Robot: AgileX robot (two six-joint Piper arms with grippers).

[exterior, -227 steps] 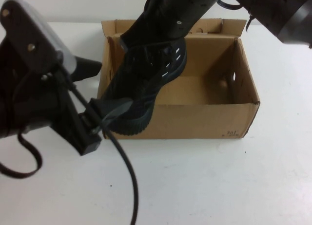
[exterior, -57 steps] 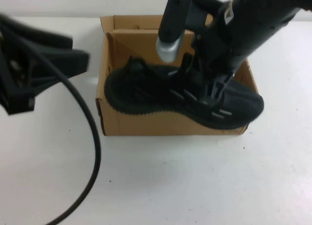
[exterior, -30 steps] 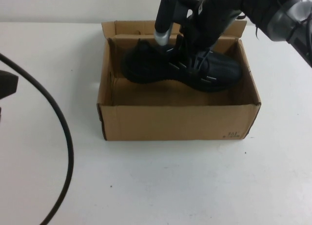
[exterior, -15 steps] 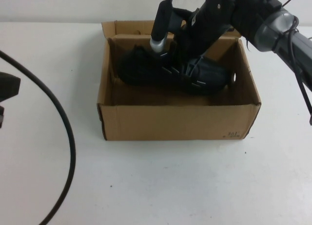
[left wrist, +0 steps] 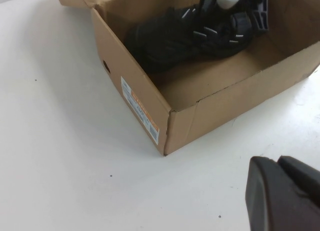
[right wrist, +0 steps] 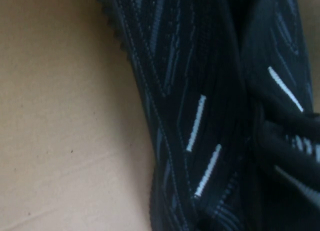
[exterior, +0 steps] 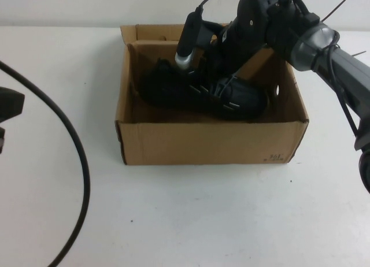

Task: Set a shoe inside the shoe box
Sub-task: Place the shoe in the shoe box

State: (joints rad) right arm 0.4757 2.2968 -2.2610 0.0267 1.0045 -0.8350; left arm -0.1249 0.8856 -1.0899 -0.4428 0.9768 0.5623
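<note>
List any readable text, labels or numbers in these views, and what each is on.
Nothing reads clearly.
Dark print at the front corner of the box: too small to read.
White and orange sticker on the box's end wall: print blurred, unreadable.
Shoe, in the box with the right gripper on it: white dashes only, no lettering visible.
Left gripper, over the table beside the box: no markings.

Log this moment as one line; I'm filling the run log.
right claw: shut on black sneaker, low inside cardboard shoe box | left claw: parked outside box
</note>
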